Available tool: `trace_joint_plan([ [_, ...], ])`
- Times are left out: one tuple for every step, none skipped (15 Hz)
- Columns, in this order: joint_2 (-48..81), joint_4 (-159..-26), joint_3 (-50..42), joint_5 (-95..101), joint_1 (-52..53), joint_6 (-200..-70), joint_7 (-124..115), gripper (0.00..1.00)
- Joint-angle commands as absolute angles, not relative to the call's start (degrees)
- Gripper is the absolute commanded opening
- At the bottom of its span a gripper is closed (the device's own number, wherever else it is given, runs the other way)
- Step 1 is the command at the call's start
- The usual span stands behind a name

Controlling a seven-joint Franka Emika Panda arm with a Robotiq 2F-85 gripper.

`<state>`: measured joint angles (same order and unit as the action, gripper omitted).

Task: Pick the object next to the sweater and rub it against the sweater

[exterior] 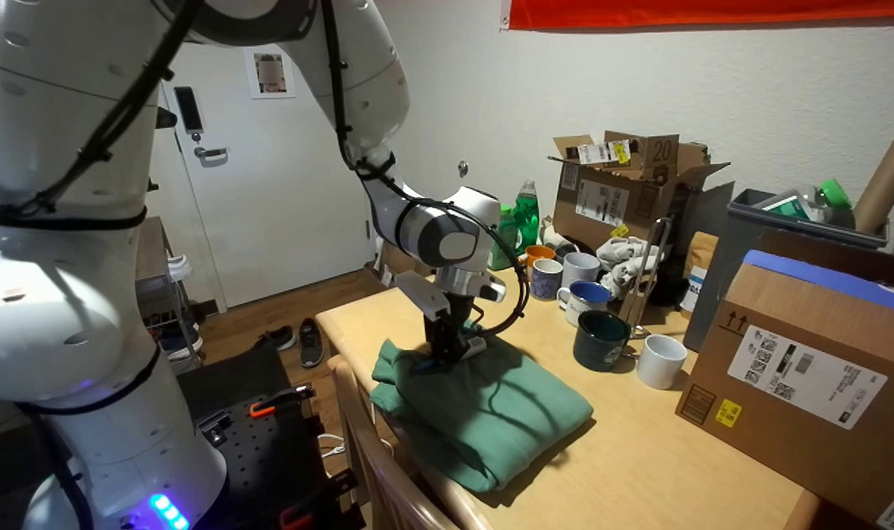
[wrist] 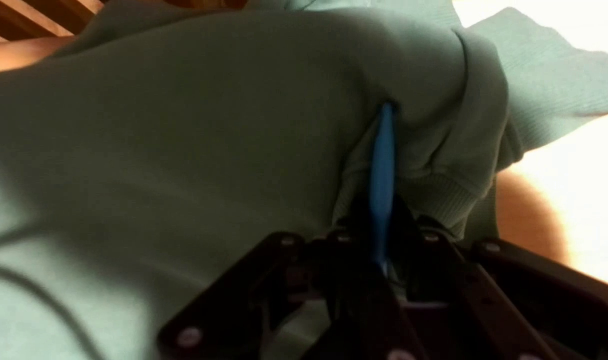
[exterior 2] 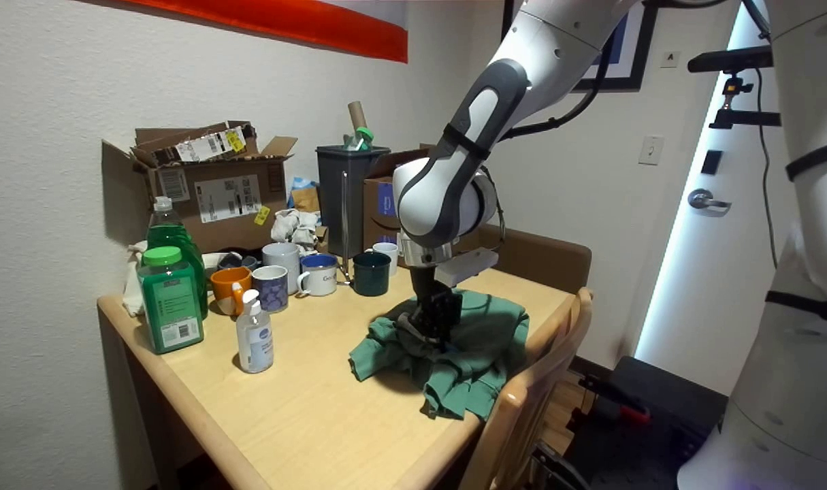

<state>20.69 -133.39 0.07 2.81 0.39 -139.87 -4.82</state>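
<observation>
Gripper [wrist: 382,215] clamped on the blue obj [wrist: 382,165], ctr-right in wrist view, tip against the sweater [wrist: 208,125]. FYI, in an exterior view: chair [exterior: 384,467] btm ctr, dark mug [exterior: 600,342] ctr-right, big box [exterior: 792,442] far right.

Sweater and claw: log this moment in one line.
claw: shut on blue object | contact: apparently with sweater | sweater: folded, rumpled, on table | rubbing: cannot tell

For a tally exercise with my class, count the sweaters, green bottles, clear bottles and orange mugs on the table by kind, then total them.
Sweater: 1
Green bottles: 2
Clear bottle: 1
Orange mug: 1
Total: 5
</observation>
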Motion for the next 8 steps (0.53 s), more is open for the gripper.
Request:
trace_joint_plan([
  [18.6,-134.1,-0.5,2.1,-0.6,-136.6,-2.3,0.03],
  [18.3,-133.9,-0.5,2.1,-0.7,-135.6,-2.2,0.03],
  [17.9,-133.6,-0.7,2.2,-0.7,-134.2,-2.4,0.03],
  [17.8,-133.0,-0.8,2.3,-0.8,-132.7,-2.5,0.03],
  [17.9,-132.2,-0.9,2.3,-0.9,-130.7,-2.6,0.03],
  [18.3,-131.3,-1.1,2.4,-1.0,-128.7,-2.5,0.03],
  [18.7,-130.5,-1.3,2.4,-1.0,-126.8,-2.6,0.03],
  [19.5,-129.3,-1.5,2.5,-1.1,-125.0,-2.5,0.03],
])
